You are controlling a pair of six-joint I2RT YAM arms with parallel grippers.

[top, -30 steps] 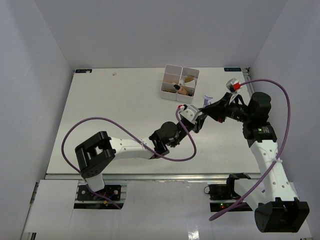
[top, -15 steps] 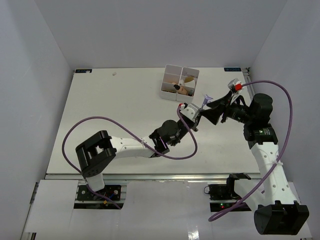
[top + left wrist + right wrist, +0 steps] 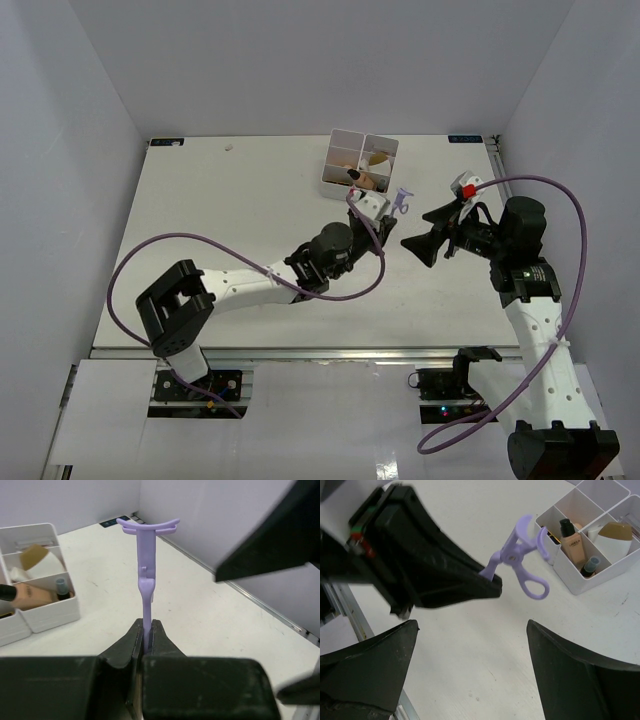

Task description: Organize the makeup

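A purple eyelash curler stands up from my left gripper, which is shut on its lower stem. From above, the curler hangs just right of the white box's near corner, with the left gripper below it. In the right wrist view the curler shows its loop handle and sticks out of the left gripper. My right gripper is open and empty, a short way right of the curler and apart from it. More makeup sits in the box: a tan dark-capped bottle and a tan-topped white piece.
The white multi-compartment box stands at the back of the table, just left of the curler; its wall is near the left gripper. Purple cables loop off both arms. Grey walls close in the table on three sides.
The right gripper has opened, let go of the curler and drawn back to the right. The left gripper has shut on the curler and holds it beside the box.
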